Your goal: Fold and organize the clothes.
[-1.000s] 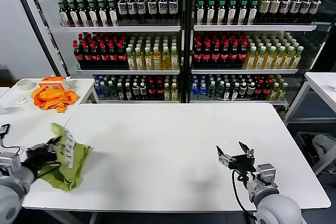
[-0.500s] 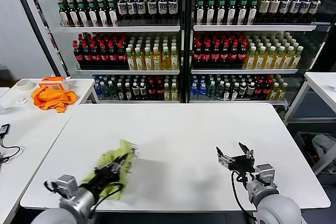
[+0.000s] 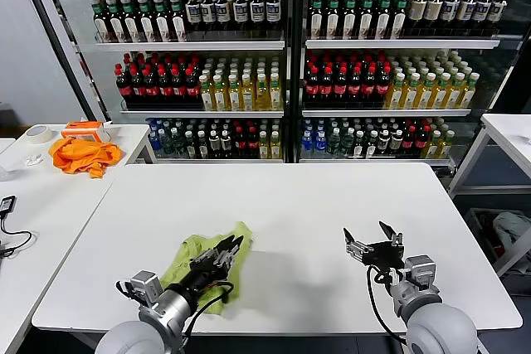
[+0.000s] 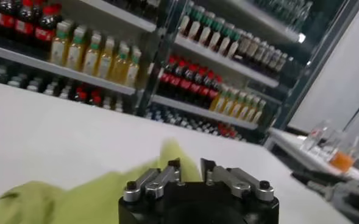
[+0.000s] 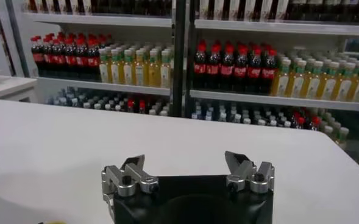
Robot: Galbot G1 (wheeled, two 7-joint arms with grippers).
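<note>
Crumpled lime yellow-green cotton T-shirt (image 3: 202,264) lying on the white desk (image 3: 315,205) near its front edge, loose beside the nearly closed left tool (image 3: 227,252), far closer than the wide-open, empty right tool (image 3: 371,241) across the desk.

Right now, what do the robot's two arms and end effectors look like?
Both arms are rounded light-grey shells with silver wrist blocks and a thin black cable looping at each wrist. The left end effector and right end effector are black, with dark pointed fingers on silver links fixed by black screws.
</note>
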